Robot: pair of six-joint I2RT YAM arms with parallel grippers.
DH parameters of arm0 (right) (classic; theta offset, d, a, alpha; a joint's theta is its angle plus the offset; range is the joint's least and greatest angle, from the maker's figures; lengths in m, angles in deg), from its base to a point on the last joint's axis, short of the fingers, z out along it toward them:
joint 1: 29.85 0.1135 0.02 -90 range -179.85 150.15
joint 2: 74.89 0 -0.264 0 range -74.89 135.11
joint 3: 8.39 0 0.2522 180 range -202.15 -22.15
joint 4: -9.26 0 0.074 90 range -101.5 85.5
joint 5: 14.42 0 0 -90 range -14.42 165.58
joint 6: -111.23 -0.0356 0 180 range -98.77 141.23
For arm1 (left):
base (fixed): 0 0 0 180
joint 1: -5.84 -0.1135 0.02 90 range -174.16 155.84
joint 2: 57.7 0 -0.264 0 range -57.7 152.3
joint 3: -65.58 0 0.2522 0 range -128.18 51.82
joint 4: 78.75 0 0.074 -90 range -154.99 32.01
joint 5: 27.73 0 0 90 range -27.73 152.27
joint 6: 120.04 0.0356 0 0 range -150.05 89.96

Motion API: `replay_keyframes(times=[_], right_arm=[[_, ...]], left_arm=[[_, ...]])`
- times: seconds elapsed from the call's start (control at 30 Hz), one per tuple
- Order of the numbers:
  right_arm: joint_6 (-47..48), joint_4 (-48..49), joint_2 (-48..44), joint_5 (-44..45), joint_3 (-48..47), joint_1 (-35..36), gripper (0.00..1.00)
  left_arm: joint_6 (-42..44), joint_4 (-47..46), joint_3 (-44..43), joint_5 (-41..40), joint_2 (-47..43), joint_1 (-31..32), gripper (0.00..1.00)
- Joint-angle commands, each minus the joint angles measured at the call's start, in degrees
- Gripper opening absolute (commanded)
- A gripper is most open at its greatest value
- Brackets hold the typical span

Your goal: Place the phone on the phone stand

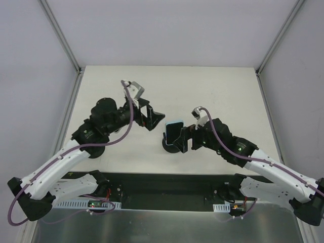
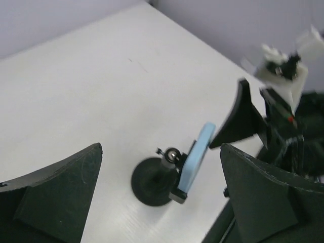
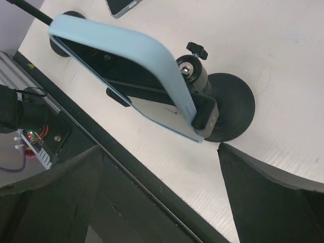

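Right gripper [image 3: 158, 152] wide open, empty

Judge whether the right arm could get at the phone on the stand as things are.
Probably yes: the right gripper is open and close to the phone, which rests in the phone stand, and nothing stands between them.

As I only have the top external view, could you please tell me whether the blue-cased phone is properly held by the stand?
Observer: Yes; the right wrist view shows the light-blue-cased phone clamped in the phone stand's cradle, tilted.
Operator: Thank you; is the right gripper holding it?
Observer: No; the right gripper is open, fingers clear of it.
Operator: Anything else nearby?
Observer: A slim pale-rimmed phone lies flat beyond the stand, only its corner showing.
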State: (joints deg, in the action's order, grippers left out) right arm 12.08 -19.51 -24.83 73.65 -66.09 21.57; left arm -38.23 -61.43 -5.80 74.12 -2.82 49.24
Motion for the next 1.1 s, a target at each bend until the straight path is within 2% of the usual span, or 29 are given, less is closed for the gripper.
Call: replay_keyframes(times=[0.0, 0.1, 0.17, 0.33, 0.4, 0.53, 0.83, 1.07], right_arm=[[-6.1, -9.6, 0.7, 17.1, -7.8, 6.1, 0.97], [-9.7, -17.0, 4.9, 26.9, -15.1, 10.1, 0.97], [-11.1, -19.7, 8.6, 31.9, -20.0, 13.0, 0.97], [-11.3, -20.0, 14.9, 31.8, -24.4, 15.2, 0.97], [-11.8, -20.5, 16.5, 33.6, -26.5, 16.3, 0.97], [-14.7, -23.2, 20.8, 39.1, -30.0, 17.3, 0.97], [-20.2, -29.3, 28.1, 46.4, -36.8, 18.1, 0.97], [-21.6, -31.5, 31.2, 47.7, -38.7, 18.4, 0.98]], left_arm=[[-3.1, 7.1, -4.9, -22.8, -5.5, -0.7, 0.99], [-1.5, 6.3, -5.1, -29.1, -6.2, -1.1, 0.99], [0.2, 6.1, -4.6, -30.4, -6.2, -1.2, 0.99], [2.3, 5.1, -0.8, -32.6, -6.7, -1.2, 0.99], [3.9, 5.2, 0.1, -30.9, -8.1, -1.1, 0.99], [6.9, 5.1, 0.3, -32.8, -9.5, -0.2, 0.99], [7.0, 5.3, 0.8, -33.7, -9.9, -0.2, 0.99], [7.6, 5.2, 1.3, -35.4, -10.9, 0.5, 0.98]])
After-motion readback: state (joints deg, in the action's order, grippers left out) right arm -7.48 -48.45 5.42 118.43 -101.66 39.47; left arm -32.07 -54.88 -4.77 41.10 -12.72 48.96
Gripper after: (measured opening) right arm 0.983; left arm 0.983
